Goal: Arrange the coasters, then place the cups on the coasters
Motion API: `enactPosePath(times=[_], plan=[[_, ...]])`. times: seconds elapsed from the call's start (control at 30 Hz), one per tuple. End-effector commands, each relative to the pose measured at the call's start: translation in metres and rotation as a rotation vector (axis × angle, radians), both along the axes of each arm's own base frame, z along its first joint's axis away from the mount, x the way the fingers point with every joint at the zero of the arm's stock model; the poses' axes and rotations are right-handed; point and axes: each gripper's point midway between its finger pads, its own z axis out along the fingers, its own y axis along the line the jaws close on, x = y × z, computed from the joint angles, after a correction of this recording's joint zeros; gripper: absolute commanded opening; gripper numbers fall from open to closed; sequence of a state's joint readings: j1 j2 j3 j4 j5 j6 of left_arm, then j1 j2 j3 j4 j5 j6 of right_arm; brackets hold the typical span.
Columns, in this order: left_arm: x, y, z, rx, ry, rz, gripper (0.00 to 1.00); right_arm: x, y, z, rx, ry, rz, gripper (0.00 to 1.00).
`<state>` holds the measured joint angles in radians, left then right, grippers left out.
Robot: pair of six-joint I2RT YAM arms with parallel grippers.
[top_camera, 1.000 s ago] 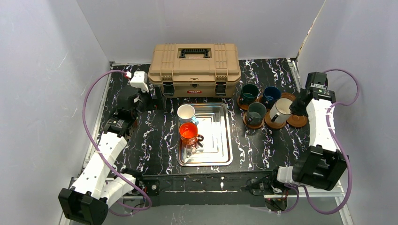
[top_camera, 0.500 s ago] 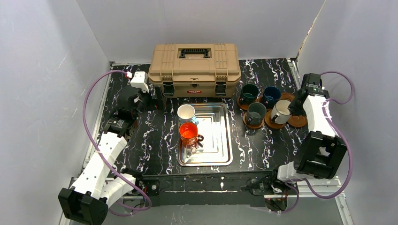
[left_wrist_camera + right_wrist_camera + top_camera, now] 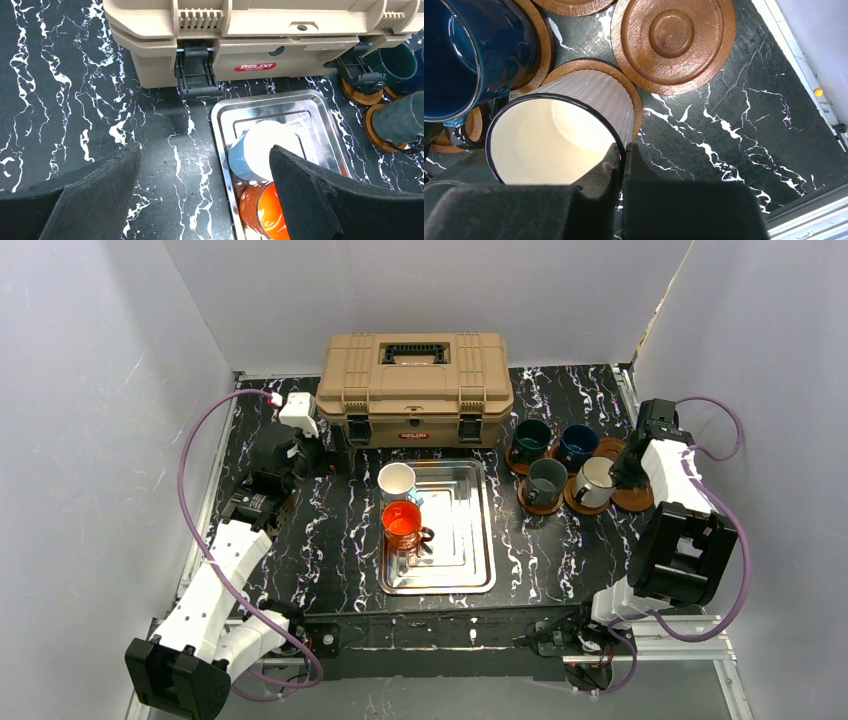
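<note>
Four cups crowd the far right, and my right gripper point(image 3: 624, 156) is pinched tight on the rim of the cream cup point(image 3: 551, 137), one finger inside, one outside. That cup is over its coaster point(image 3: 637, 102); I cannot tell whether it sits fully down. The navy cup point(image 3: 469, 55) is just beside it, and a bare coaster point(image 3: 672, 40) lies just beyond. My left gripper point(image 3: 205, 155) hangs with jaws wide apart near the toolbox point(image 3: 250, 40), to the left of the tray point(image 3: 320, 107) holding the white cup point(image 3: 265, 155) and orange cup point(image 3: 260, 210).

Robot lab cell, plain white walls point(image 3: 420, 280)
</note>
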<state>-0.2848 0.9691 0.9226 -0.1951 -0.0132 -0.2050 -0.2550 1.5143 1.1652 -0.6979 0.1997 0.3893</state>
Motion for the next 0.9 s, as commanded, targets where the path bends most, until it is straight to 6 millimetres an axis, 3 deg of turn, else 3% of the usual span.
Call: enactPosePath(times=[0.0,0.63,0.87], plan=[[-0.001,-0.002,0.007,0.003,-0.011,-0.013,0.98,0.022,-0.003,0.013,0.0,-0.089,-0.001,0.01],[0.0,-0.002,0.005,0.003,-0.008,-0.014,0.98,0.018,-0.003,0.001,0.001,-0.053,0.007,0.01],[0.0,-0.002,0.005,0.003,-0.007,-0.012,0.98,0.02,-0.003,0.006,0.001,-0.065,0.013,0.22]])
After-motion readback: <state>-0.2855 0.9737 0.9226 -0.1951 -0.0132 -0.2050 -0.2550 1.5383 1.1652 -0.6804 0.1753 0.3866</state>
